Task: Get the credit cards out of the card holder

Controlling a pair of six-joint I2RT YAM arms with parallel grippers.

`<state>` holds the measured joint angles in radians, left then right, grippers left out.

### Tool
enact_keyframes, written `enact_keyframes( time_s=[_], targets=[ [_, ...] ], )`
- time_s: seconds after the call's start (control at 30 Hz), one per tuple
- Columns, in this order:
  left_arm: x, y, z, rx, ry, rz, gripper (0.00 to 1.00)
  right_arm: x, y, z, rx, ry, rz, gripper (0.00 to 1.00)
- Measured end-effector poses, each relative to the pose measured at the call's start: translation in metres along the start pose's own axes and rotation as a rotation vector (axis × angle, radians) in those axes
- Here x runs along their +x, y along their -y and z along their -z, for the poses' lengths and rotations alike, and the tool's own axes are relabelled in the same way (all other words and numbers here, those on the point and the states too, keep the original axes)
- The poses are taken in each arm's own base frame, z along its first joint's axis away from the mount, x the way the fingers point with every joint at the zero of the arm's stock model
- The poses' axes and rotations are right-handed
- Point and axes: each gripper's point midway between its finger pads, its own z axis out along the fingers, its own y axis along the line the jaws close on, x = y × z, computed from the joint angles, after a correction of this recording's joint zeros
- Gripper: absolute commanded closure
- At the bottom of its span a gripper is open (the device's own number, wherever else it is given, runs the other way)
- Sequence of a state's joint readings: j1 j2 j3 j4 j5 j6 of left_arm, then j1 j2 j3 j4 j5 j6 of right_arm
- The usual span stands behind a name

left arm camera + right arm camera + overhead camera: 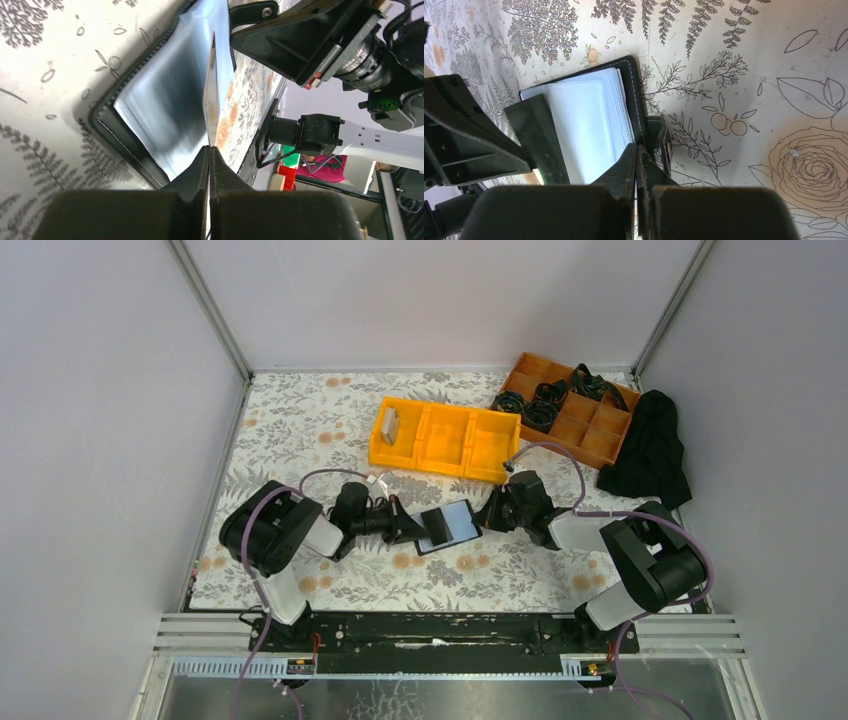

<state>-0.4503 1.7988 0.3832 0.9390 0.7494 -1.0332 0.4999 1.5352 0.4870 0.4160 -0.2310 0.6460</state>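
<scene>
The left pincer [209, 150] is clenched on a thin credit card [210, 95], seen edge-on and running straight out from its fingertips over the open card holder [450, 525]. The holder lies flat between the two pincers, clear sleeves up. The right pincer [638, 147] is clamped on the holder's black edge, just beside the snap tab, and seems to pin it down.

The task looks partly done. A pale card [389, 426] stands in the leftmost compartment of the yellow bin [445, 462], which sits beyond both pincers. The gripped card looks fully out of its sleeve and has yet to be carried over there. Whether the sleeves hold more cards cannot be told.

The surface is a floral tablecloth [300, 420], pale with grey ferns and orange blooms. Past the right pincer are an orange tray [600, 440] of black coiled items and a black cloth [652, 448]. Plain pale grey walls [100, 390] on metal posts close in the table.
</scene>
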Motion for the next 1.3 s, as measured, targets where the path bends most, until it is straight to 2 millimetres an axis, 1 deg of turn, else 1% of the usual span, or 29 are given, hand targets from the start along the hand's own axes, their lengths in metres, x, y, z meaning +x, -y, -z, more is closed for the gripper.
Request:
enact_keyframes(
  time_s=[0.07,0.3,0.4,0.43,0.47,0.5,0.57,0.6,0.63,0.7,0.8,0.87,0.93,1.03,1.1,1.17,1.2,1.3],
  targets=[
    [0.001,0.003,0.005,-0.006,0.007,-0.013,1.00,0.000,0.000,0.000,-0.002,-0.002,-0.001,1.00],
    [-0.009,0.032,0.023,-0.009,0.077,-0.129,1.00,0.000,0.000,-0.001,-0.012,-0.011,-0.007,1.00],
    [-0.009,0.035,0.027,-0.020,0.086,-0.153,1.00,0.000,-0.001,-0.001,-0.017,-0.013,-0.005,1.00],
    [-0.009,0.034,0.027,-0.023,0.083,-0.154,1.00,0.000,-0.002,-0.001,-0.021,-0.013,-0.002,0.98],
    [-0.008,0.034,0.028,-0.026,0.079,-0.152,1.00,-0.001,-0.002,0.000,-0.025,-0.013,0.005,0.93],
    [-0.007,0.033,0.028,-0.027,0.076,-0.150,1.00,-0.001,-0.003,0.001,-0.030,-0.014,0.014,0.84],
    [-0.007,0.034,0.028,-0.023,0.073,-0.152,1.00,0.001,-0.004,0.007,-0.041,-0.012,0.037,0.60],
    [-0.007,0.036,0.028,-0.018,0.074,-0.155,1.00,0.002,-0.005,0.013,-0.049,-0.006,0.052,0.52],
    [-0.008,0.037,0.028,-0.011,0.076,-0.157,1.00,-0.001,-0.010,0.020,-0.067,0.010,0.074,0.47],
    [-0.011,0.044,0.027,0.016,0.088,-0.170,1.00,-0.011,-0.024,0.035,-0.115,0.062,0.118,0.41],
    [-0.016,0.059,0.028,0.075,0.105,-0.197,1.00,-0.039,-0.056,0.064,-0.217,0.192,0.201,0.36],
    [-0.016,0.068,0.029,0.111,0.107,-0.213,1.00,-0.049,-0.073,0.079,-0.280,0.244,0.243,0.31],
    [-0.016,0.078,0.030,0.154,0.105,-0.223,1.00,-0.051,-0.084,0.085,-0.331,0.250,0.268,0.29],
    [-0.016,0.099,0.034,0.244,0.102,-0.236,1.00,-0.044,-0.094,0.086,-0.398,0.218,0.283,0.29],
    [-0.014,0.110,0.037,0.303,0.098,-0.241,1.00,-0.040,-0.102,0.087,-0.448,0.202,0.288,0.31],
    [-0.012,0.117,0.039,0.351,0.090,-0.238,1.00,-0.037,-0.110,0.091,-0.500,0.191,0.293,0.33],
    [-0.010,0.120,0.040,0.372,0.084,-0.234,1.00,-0.036,-0.117,0.095,-0.542,0.186,0.299,0.35],
    [-0.008,0.124,0.042,0.405,0.075,-0.226,1.00,-0.035,-0.126,0.100,-0.592,0.184,0.312,0.40]
  ],
)
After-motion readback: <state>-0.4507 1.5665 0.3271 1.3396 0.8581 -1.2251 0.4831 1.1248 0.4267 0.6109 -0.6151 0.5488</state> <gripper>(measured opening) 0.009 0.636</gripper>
